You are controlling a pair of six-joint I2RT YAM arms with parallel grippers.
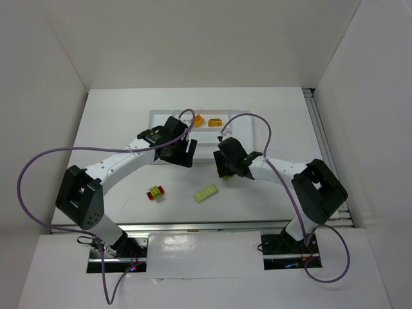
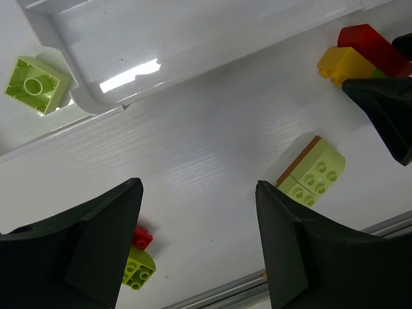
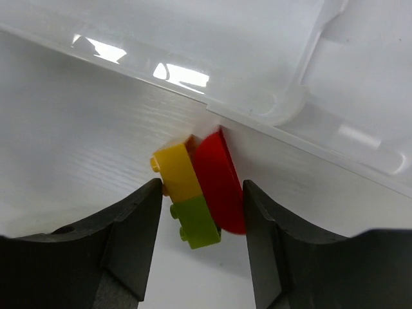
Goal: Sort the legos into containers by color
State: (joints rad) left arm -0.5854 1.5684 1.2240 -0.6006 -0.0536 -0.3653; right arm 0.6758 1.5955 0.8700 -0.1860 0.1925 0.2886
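The white tray [image 1: 239, 132] lies at the back centre, with two yellow-orange bricks [image 1: 199, 120] in a far slot. A light green brick [image 2: 37, 84] lies in another section of the tray [image 2: 193, 38]. My right gripper [image 3: 201, 187] is closing on a stack of yellow, green and red bricks [image 3: 193, 193] beside the tray's rim [image 3: 290, 109]. My left gripper [image 2: 199, 219] is open and empty above the table, just in front of the tray. A light green flat brick [image 1: 206, 192] and a small red-and-green stack [image 1: 156, 192] lie on the table.
The flat green brick [image 2: 313, 172] has an orange-brown underside and lies right of my left fingers. The red-and-green stack [image 2: 138, 257] is partly hidden behind my left finger. A metal rail [image 1: 206, 225] runs along the table's near edge. White walls enclose the table.
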